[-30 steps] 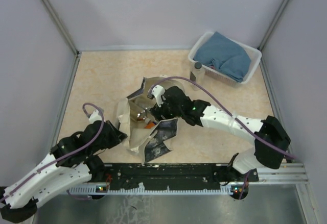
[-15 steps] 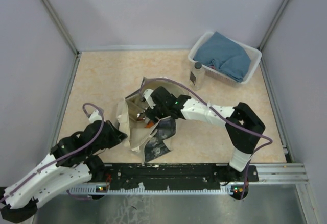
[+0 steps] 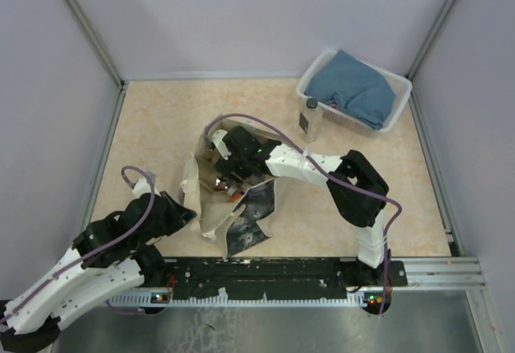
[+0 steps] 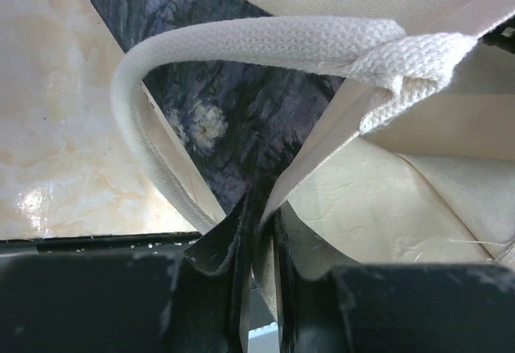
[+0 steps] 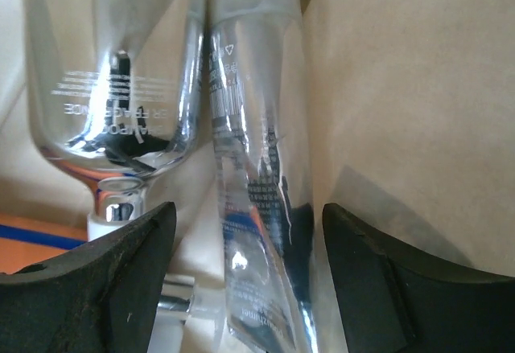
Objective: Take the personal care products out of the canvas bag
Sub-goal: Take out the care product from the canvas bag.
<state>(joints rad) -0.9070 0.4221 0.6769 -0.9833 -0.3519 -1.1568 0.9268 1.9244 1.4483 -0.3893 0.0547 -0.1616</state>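
Right wrist: right jaws gape around a half-cropped clear bottle (image 5: 256, 200); left jaws pinch canvas bag (image 4: 386, 200).

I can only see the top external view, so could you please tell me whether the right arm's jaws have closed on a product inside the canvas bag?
Observer: Not yet. The right wrist view shows the right jaws standing open, one on each side of a clear tube.
Operator: Thank you. Is the left arm holding the bag open?
Observer: It is gripping it. The left wrist view shows the left jaws pinched shut on a cloth edge of the canvas bag, just below its woven handle strap.
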